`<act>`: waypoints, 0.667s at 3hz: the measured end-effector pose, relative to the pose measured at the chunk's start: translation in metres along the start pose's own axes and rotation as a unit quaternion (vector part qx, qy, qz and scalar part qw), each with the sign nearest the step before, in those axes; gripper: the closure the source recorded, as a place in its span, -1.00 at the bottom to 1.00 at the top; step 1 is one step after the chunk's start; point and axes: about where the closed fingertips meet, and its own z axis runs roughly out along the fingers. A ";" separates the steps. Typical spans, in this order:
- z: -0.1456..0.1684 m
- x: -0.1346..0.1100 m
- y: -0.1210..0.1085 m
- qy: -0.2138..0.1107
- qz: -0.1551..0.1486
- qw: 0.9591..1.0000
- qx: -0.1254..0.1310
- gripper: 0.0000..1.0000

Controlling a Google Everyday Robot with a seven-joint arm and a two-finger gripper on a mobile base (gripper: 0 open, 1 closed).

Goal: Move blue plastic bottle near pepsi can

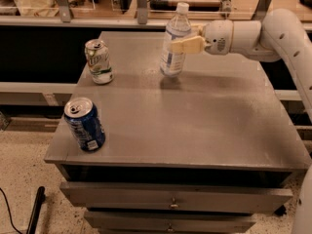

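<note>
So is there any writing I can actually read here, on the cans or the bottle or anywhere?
Water bottle, held in the gripper over the back of the table: pale label, print too blurred to read.
Blue can: white patch, too small to read.
Green-and-silver can: lettering blurred, unreadable.
Nothing else shows any text.

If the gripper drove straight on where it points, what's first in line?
The blue plastic bottle, which the gripper grips over the table's far side. Past it, possibly the silver-green can; depth unclear.
</note>
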 end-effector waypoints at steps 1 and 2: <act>0.033 -0.025 0.035 -0.038 -0.015 0.997 -0.067 1.00; 0.061 -0.039 0.083 -0.022 -0.051 0.988 -0.142 1.00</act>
